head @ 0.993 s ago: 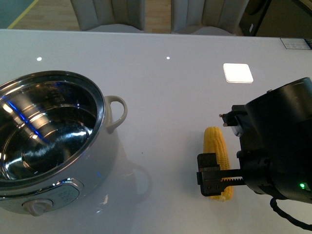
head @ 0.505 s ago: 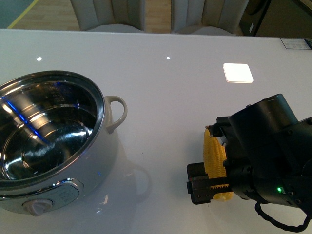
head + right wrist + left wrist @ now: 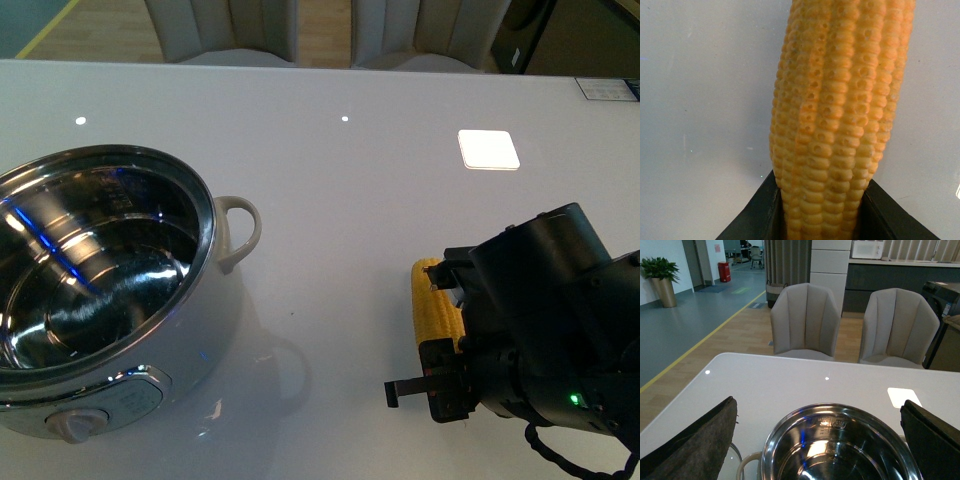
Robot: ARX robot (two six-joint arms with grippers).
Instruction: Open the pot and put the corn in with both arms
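While the right pincer (image 3: 822, 220) is pinching the corn (image 3: 432, 300) at lower right, a steady, level lift is looking wisest.

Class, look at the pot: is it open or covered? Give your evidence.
Open. Nothing covers the pot; its shiny steel inside shows down to the bottom in the front and left wrist views.

Glossy white table (image 3: 350, 200), open pot (image 3: 205, 330) at left, corn cob (image 3: 432, 303) at right

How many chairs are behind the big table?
2. The left chair and the right chair stand side by side beyond the table's far edge. More may be out of view.
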